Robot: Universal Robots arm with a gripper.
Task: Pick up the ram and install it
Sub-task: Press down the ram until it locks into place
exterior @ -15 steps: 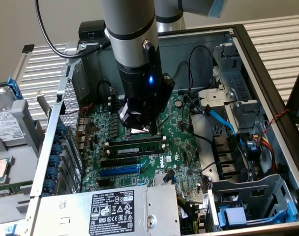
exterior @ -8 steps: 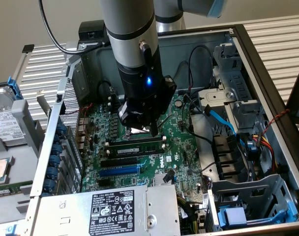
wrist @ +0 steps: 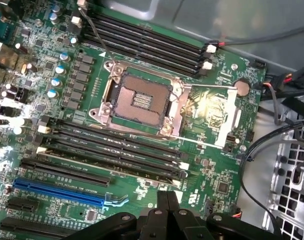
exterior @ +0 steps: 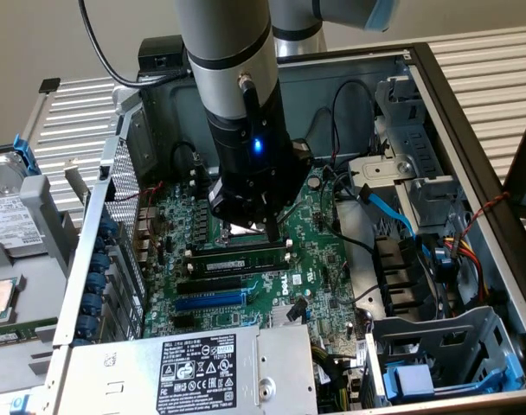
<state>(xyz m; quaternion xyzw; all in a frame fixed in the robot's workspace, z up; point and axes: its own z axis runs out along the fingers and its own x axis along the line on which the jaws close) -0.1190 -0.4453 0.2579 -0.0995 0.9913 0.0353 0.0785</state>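
Observation:
The ram [exterior: 237,258] is a long thin stick with dark chips. It stands on edge in a black memory slot on the green motherboard [exterior: 319,259], just below the CPU socket. My gripper [exterior: 272,233] points straight down over the ram's end towards the exterior view's right. Whether its tip touches the stick I cannot tell. In the wrist view the gripper [wrist: 168,197] has its two black fingers pressed together, shut with nothing between them. It hovers by the near end of the bank of black memory slots [wrist: 112,150].
The open CPU socket [wrist: 142,100] lies between two banks of slots. A blue slot [wrist: 62,192] and black expansion slots sit beside the ram. The power supply [exterior: 202,372], a drive cage [exterior: 436,346] and loose cables [exterior: 393,216] crowd the case walls.

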